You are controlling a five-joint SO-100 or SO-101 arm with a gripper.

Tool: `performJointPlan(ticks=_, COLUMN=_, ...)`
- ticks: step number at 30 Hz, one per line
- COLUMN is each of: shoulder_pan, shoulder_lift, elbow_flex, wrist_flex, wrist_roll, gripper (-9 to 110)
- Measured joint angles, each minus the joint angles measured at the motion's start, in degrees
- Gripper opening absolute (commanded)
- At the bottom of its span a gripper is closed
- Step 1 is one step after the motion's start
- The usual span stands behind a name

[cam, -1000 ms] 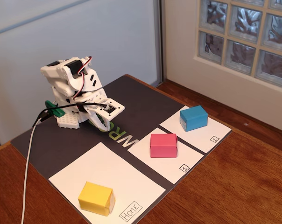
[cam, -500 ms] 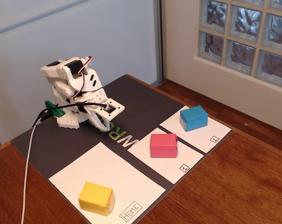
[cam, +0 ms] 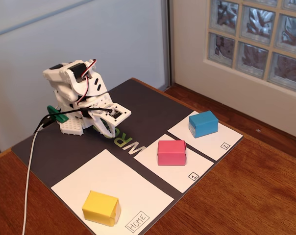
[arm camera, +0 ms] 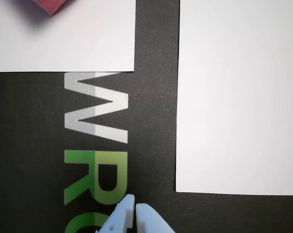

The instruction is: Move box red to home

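Claw (arm camera: 135, 209) tips sit pressed together at the bottom edge of my wrist view, holding nothing, parked low over the dark mat (arm camera: 154, 97) on the printed lettering (arm camera: 95, 145). From the fixed view I see the arm (cam: 79, 100) folded up at the mat's far-left end, with the claw (cam: 105, 128) pointing out toward the white panels.

What I have to steer by is the bearing to the box red (cam: 171, 152). In the fixed view it rests on the middle panel marked 1 (cam: 193, 176), ahead of the claw and to its right, well apart from it. My wrist view catches only one pinkish corner (arm camera: 50, 5) at the top left, so I think that is the same box, though too little shows to be sure.

Its long side runs diagonally to the panel's edges in the fixed view. Home (cam: 113, 181), the largest panel, lies forward-left of the box, nearer the camera, and the yellow box (cam: 101, 207) already sits on it beside the label (cam: 137, 221).
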Motion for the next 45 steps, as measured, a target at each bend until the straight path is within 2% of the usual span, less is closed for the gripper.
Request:
performJointPlan(ticks=9, shoulder_pan=-0.97, shoulder_lift=-0.88, elbow_flex=-4.92, wrist_flex=-3.25, wrist_roll=5.1, gripper=0)
performJointPlan(ticks=13, shoulder_pan=-0.79, shoulder_lift=-12.66, elbow_flex=-11.6, wrist_flex=-6.77, wrist_roll=4.22, gripper=0)
performJointPlan(ticks=20, shoulder_pan=3.43, shoulder_lift=-48.16, elbow_flex=-40.78, wrist_flex=-8.53, wrist_roll=-6.24, gripper=0)
performJointPlan(ticks=26, shoulder_pan=3.87, shoulder_lift=-66.45, elbow_flex=-58.36, wrist_flex=-8.44, wrist_roll=-15.73, gripper=0)
performJointPlan(ticks=32, shoulder_pan=3.25, shoulder_lift=-84.99, elbow_flex=-73.83, wrist_flex=-5.8, wrist_roll=-37.88, gripper=0)
performJointPlan(ticks=36, shoulder_pan=1.67, shoulder_lift=-97.12, elbow_flex=-85.78, wrist_flex=-0.35, wrist_roll=-48.16, gripper=0)
performJointPlan(ticks=40, shoulder_pan=-0.44, shoulder_lift=-108.63, elbow_flex=-98.0, wrist_flex=3.96, wrist_roll=-51.06, gripper=0)
performJointPlan(ticks=45, shoulder_pan=-3.69, shoulder_lift=-116.1, elbow_flex=-107.93, wrist_flex=7.29, wrist_roll=-47.29, gripper=0)
